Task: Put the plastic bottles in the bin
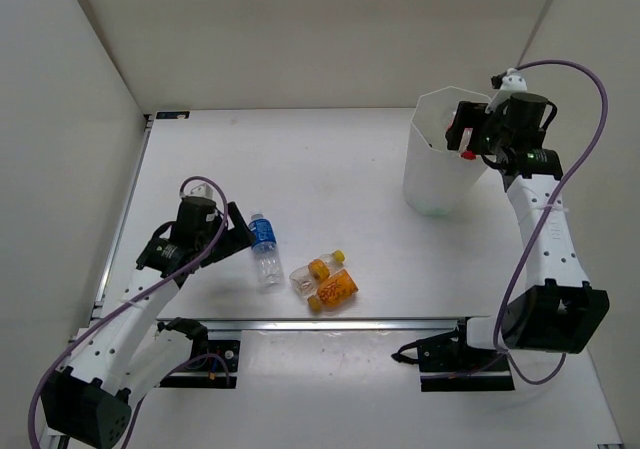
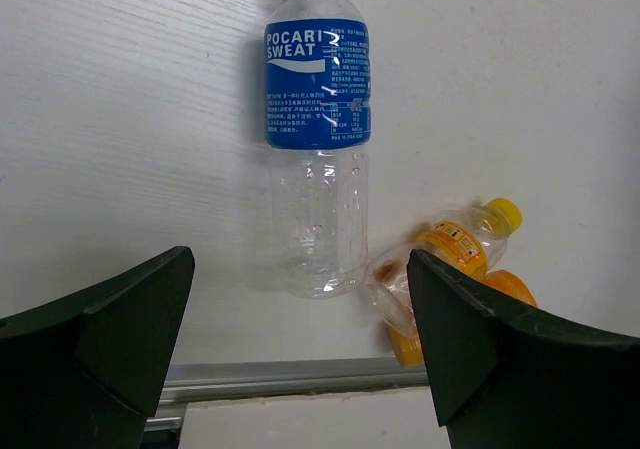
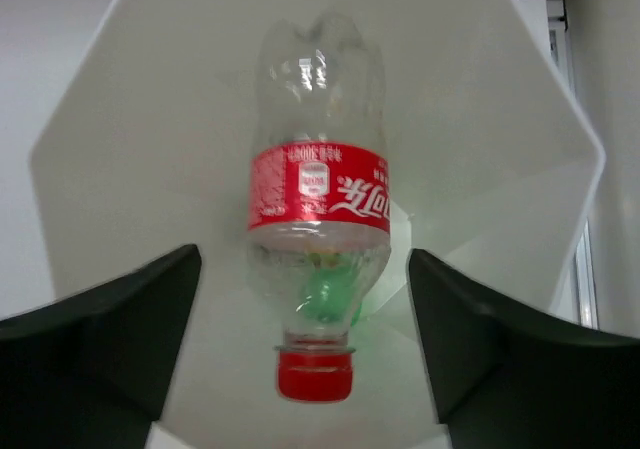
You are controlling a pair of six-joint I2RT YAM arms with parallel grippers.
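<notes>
Over at the far right, the right gripper [image 3: 303, 257] hangs above the bin [image 1: 430, 174] with its dark fingers spread wide. Between them, touching neither, is the red-labelled bottle [image 3: 318, 204]. It is clear, ribbed plastic with a lobed base, pointing red cap down over the bin's mouth. The band carries white swirling lettering, upside down and too blurred to read. A green shape shows through the bottle's lower half; what it is I cannot tell. The bin is tall, milky-white plastic with a flat-sided, many-cornered rim.

The left gripper [image 2: 300, 259] is also wide open, holding nothing, low over the white, faintly grained table [image 1: 330, 169]. Just ahead of its fingers lies the blue-labelled bottle [image 2: 318, 149] on its side, clear and dimpled. Its label reads "POCARI SWEAT" in white above fine print too small to read.

To that bottle's right, two smaller bottles lie touching each other. One is a crumpled clear bottle [image 2: 450, 254] with an orange label and a yellow cap. The other is an orange bottle [image 1: 336, 287], partly hidden behind the finger in the wrist view.
</notes>
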